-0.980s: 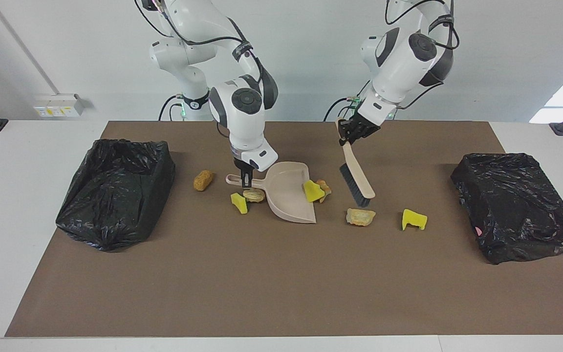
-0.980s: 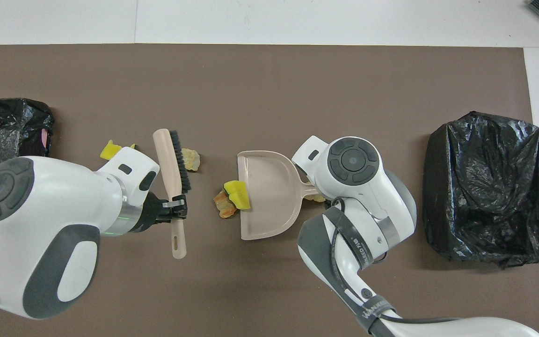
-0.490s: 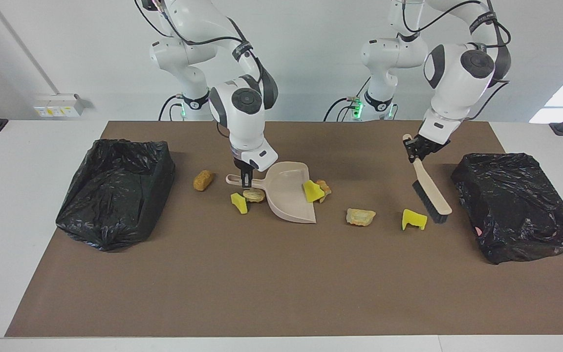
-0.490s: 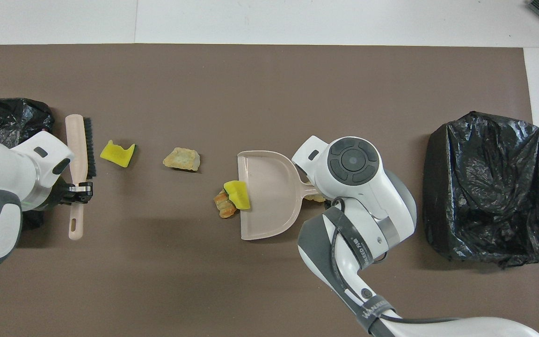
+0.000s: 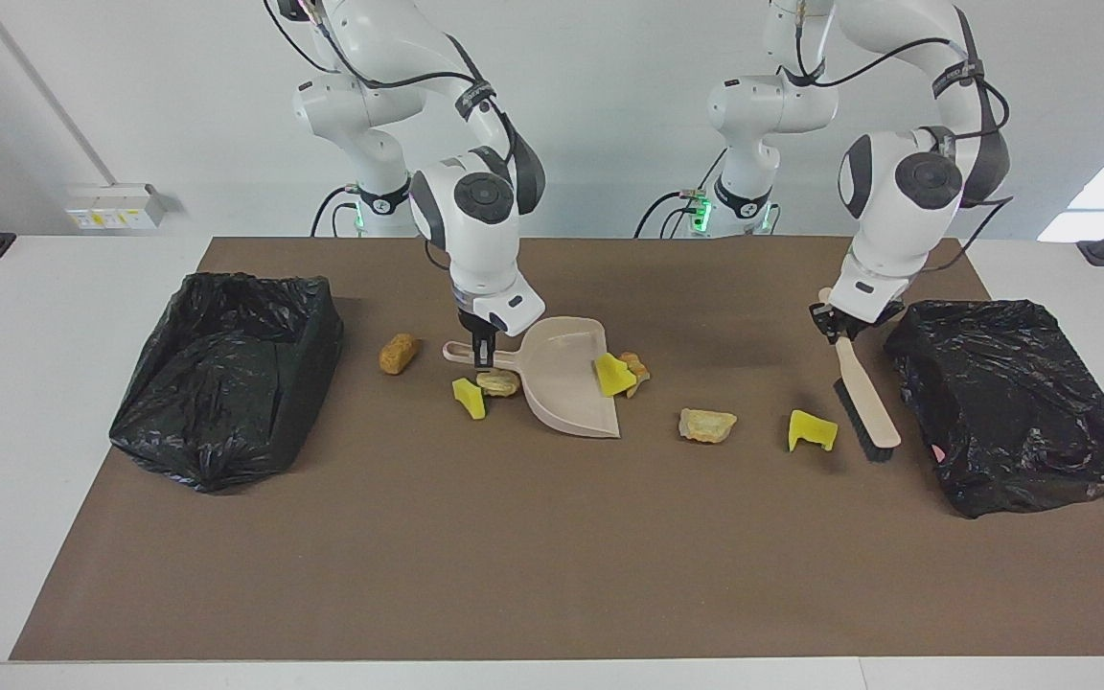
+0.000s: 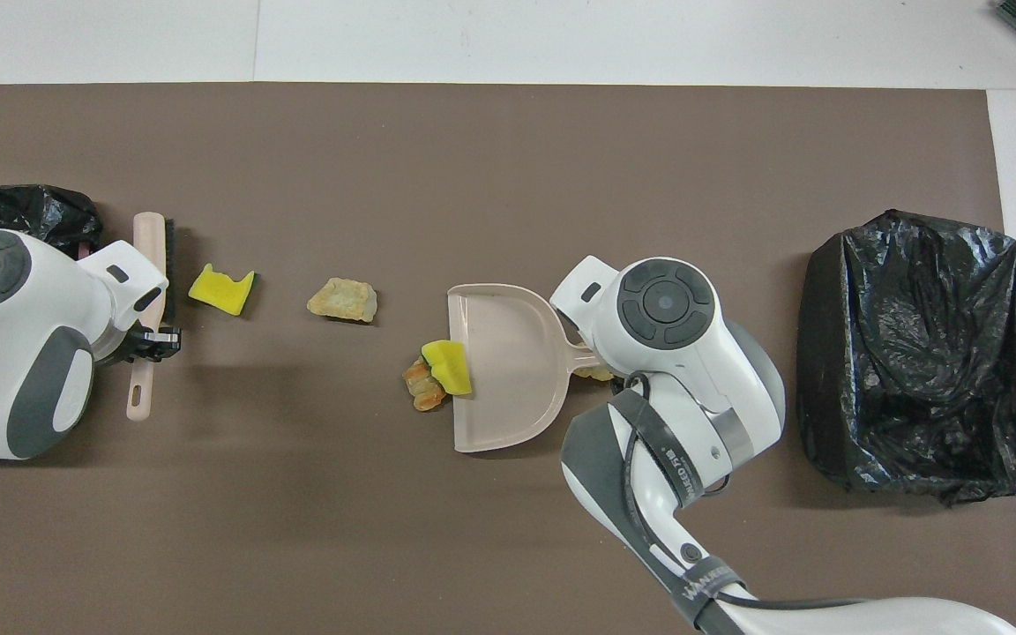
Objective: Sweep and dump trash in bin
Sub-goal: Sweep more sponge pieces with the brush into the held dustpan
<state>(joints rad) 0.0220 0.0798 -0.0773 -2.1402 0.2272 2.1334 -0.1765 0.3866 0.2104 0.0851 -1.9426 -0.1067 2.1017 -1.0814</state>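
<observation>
My right gripper (image 5: pixel 483 356) is shut on the handle of the beige dustpan (image 5: pixel 566 383) (image 6: pixel 504 379), which is tilted, its handle held up and its mouth down at the mat. A yellow chunk (image 5: pixel 614 375) (image 6: pixel 448 366) and an orange lump (image 5: pixel 636 367) (image 6: pixel 422 388) sit at its mouth. Beside the handle lie a yellow piece (image 5: pixel 469 398), a tan lump (image 5: pixel 498 382) and a brown lump (image 5: pixel 399 353). My left gripper (image 5: pixel 839 331) (image 6: pixel 155 339) is shut on the brush (image 5: pixel 866 407) (image 6: pixel 155 265), its bristles low beside another yellow chunk (image 5: pixel 811 430) (image 6: pixel 221 289). A tan lump (image 5: pixel 706 425) (image 6: pixel 342 299) lies between that chunk and the dustpan.
A black-bagged bin (image 5: pixel 1012 402) (image 6: pixel 23 207) stands at the left arm's end of the brown mat, close to the brush. A second black-bagged bin (image 5: pixel 226 374) (image 6: pixel 922 353) stands at the right arm's end.
My left gripper carried the brush from beside the dustpan toward the left arm's end, past the tan lump and yellow chunk, and lowered it. The right arm and dustpan stayed still.
</observation>
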